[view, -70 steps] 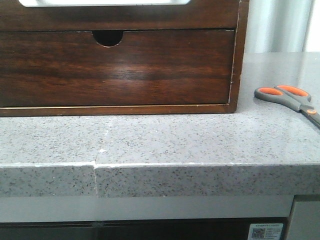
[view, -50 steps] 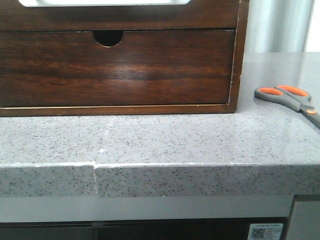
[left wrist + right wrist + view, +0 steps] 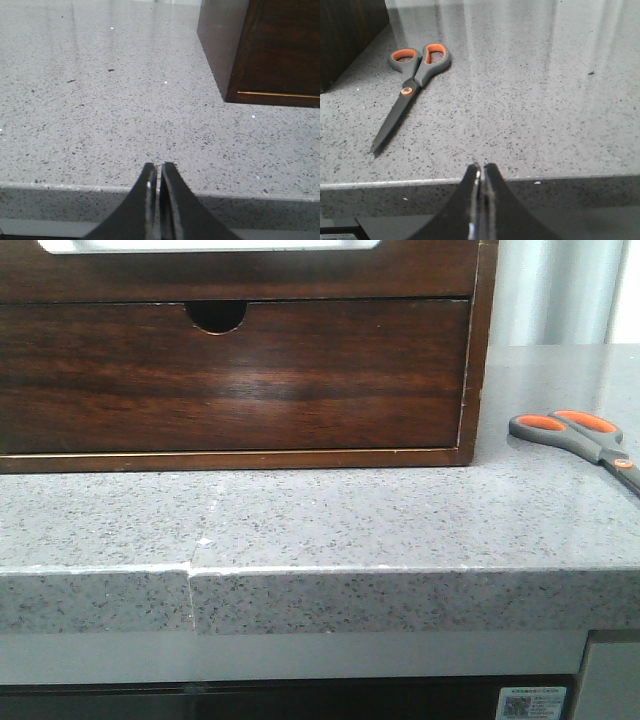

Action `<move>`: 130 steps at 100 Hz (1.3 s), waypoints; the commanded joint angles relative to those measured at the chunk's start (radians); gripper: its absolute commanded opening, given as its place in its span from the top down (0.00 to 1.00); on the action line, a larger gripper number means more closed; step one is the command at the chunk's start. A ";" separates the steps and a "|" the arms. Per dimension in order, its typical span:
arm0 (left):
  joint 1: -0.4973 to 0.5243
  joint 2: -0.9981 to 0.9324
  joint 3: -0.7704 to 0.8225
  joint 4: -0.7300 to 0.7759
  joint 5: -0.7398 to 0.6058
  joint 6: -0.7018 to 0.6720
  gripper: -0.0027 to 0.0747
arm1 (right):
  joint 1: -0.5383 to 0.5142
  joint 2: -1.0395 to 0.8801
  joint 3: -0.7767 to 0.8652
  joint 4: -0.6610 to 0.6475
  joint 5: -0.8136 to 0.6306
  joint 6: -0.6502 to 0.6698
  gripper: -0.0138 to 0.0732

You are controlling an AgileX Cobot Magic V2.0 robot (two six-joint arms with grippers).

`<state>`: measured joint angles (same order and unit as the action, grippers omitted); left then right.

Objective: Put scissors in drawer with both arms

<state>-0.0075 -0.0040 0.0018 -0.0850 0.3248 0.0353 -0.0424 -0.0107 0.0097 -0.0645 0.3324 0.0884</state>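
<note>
I find both pincers, left (image 3: 156, 172) and right (image 3: 481, 172), clenched empty at the desk (image 3: 545, 100) edge, the scissors (image 3: 410, 85) lying flat ahead of the right one, the drawer (image 3: 230, 375) shut.

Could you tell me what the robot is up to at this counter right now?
Nothing is being handled yet. The scissors lie closed on the grey stone counter, to the right of the dark wood drawer unit. The drawer front with the small half-round notch is shut. Both arms hang back at the counter's near edge: the left gripper and the right gripper each have their fingers pressed together and hold nothing. The scissors are still to be picked up.
</note>
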 commanded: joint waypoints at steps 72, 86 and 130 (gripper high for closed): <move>-0.001 -0.030 0.018 -0.009 -0.117 0.001 0.99 | -0.007 -0.017 0.028 -0.001 -0.057 -0.001 0.89; -0.001 -0.030 0.018 -0.011 -0.199 0.001 0.99 | -0.007 -0.017 0.028 -0.001 -0.169 -0.001 0.89; -0.001 -0.030 0.018 -0.067 -0.401 0.001 0.99 | -0.007 -0.017 0.028 -0.001 -0.280 -0.001 0.89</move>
<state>-0.0075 -0.0040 0.0018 -0.1374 0.0431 0.0353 -0.0424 -0.0107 0.0097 -0.0645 0.1493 0.0884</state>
